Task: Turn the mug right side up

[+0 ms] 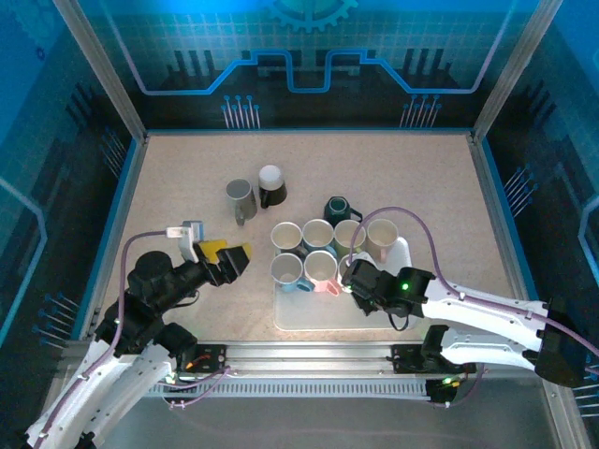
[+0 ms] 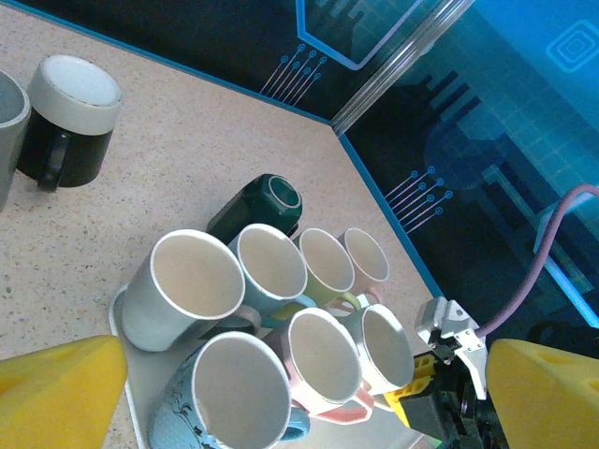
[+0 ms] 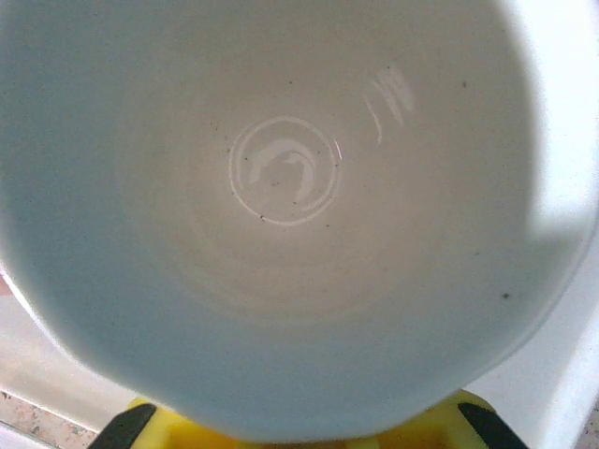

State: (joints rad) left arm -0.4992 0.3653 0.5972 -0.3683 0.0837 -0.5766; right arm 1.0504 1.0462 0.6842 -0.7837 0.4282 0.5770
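Seven upright mugs (image 1: 318, 234) crowd the white tray (image 1: 299, 311), rims nearly touching; a dark green mug (image 1: 339, 208) stands just behind them; the bare table (image 1: 187, 173) lies open to the left.

We count ten mugs (image 2: 192, 281): seven on the tray (image 1: 309, 313), plus one grey mug (image 1: 241, 196), one black mug (image 1: 273, 194), one dark green mug (image 1: 339, 210). Trays: one.

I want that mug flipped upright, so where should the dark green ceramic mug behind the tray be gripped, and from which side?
Probably across its round wall, from above: the dark green ceramic mug seems to stand base up, so no rim offers itself, and upright mugs on the white rectangular tray crowd its near side. The open left pincer looks free.
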